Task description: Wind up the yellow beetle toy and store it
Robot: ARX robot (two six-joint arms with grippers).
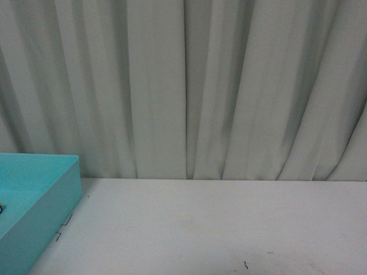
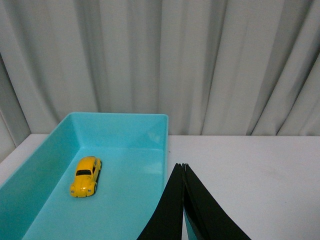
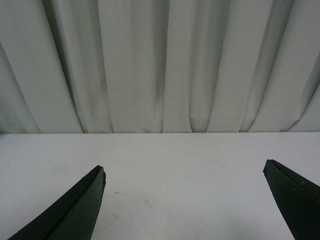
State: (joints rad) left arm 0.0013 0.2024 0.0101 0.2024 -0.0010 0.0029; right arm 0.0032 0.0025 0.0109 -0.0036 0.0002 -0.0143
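The yellow beetle toy [image 2: 86, 176] lies on the floor of a turquoise bin [image 2: 120, 119], standing on its wheels, away from the walls. My left gripper [image 2: 183, 166] is shut with nothing in it, its tips over the bin's near right rim, well apart from the toy. In the right wrist view my right gripper [image 3: 184, 167] is open wide over bare white table, with nothing between its fingers. The front view shows only a corner of the bin [image 1: 51, 189]; neither arm shows there.
A pale pleated curtain [image 1: 183, 86] hangs along the far edge of the white table [image 1: 218, 229]. The bin sits at the table's left side. Small dark marks [image 1: 245, 264] dot the tabletop.
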